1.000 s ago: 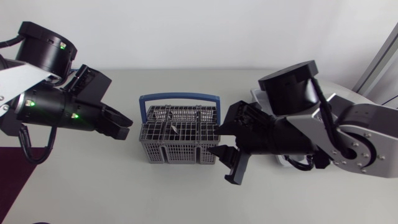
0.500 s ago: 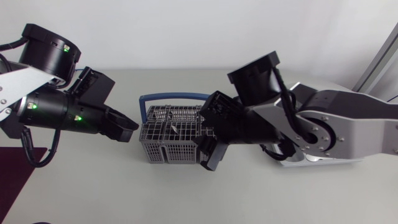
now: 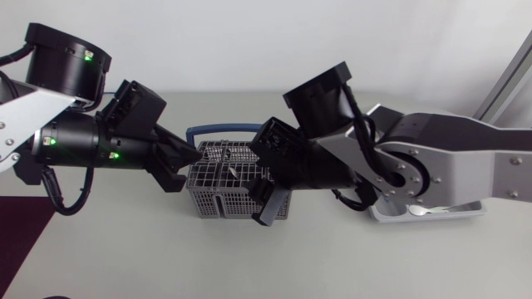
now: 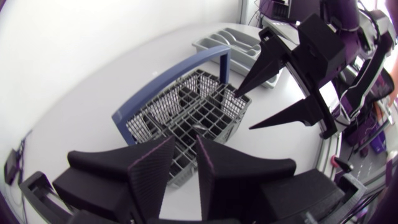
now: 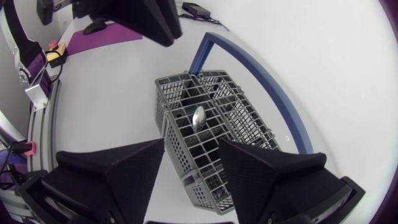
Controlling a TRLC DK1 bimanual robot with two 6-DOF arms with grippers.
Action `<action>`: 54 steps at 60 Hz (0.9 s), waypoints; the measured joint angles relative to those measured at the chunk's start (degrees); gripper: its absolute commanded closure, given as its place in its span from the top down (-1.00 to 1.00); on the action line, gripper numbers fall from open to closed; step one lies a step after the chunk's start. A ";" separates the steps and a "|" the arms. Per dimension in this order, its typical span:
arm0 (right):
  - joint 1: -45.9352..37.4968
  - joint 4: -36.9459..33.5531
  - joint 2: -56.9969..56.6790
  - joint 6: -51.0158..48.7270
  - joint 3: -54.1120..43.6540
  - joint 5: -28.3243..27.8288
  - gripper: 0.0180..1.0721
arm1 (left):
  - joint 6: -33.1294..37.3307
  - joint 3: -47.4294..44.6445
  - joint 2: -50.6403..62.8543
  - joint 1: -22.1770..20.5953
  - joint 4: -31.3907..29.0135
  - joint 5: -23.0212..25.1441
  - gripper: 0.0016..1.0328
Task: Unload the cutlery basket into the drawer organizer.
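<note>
The grey cutlery basket [image 3: 224,189] with a blue handle [image 3: 218,129] stands mid-table. A spoon [image 5: 198,116] stands in one of its cells, bowl up. My left gripper [image 3: 186,169] hangs at the basket's left end, open with a narrow gap and nothing between its fingers [image 4: 214,163]. My right gripper [image 3: 265,179] hovers over the basket's right end, open wide and empty; the basket [image 5: 211,130] lies just ahead of its fingers [image 5: 134,168]. The grey drawer organizer [image 3: 391,215] sits at the right, largely under my right arm, with a spoon [image 3: 426,211] in it.
In the left wrist view the organizer [image 4: 227,45] lies beyond the basket [image 4: 186,115], with my right gripper [image 4: 283,87] above the basket's far end. A dark purple mat [image 3: 18,237] lies at the table's front left.
My right arm swung left until its gripper came over the basket's right end. My left gripper moved right to the basket's left end and its fingers spread a little.
</note>
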 measured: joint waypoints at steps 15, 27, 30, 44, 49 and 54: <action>-2.58 -1.51 -6.64 -1.38 -5.60 -2.25 0.36 | 23.93 -5.42 -0.33 -3.04 9.97 0.00 -0.18; -5.11 -1.70 -9.42 -2.89 -8.41 -4.37 0.37 | 41.35 -6.21 3.39 -3.82 11.43 -0.04 -0.18; -5.40 -1.68 -9.53 -3.08 -9.03 -4.76 0.37 | 45.13 -6.21 4.46 -3.91 11.52 -0.17 -0.18; -6.40 -0.79 -9.53 -3.52 -11.15 -5.07 0.39 | 60.78 -6.21 7.87 -4.72 13.14 -1.64 -0.24; -6.40 -0.15 -9.46 -4.15 -11.67 -5.16 0.39 | 65.83 -6.21 8.87 -4.81 14.62 -2.80 -0.23; -6.71 0.50 -9.27 -4.39 -11.82 -5.81 0.39 | 69.26 -6.21 10.51 -5.05 15.63 -4.00 -0.23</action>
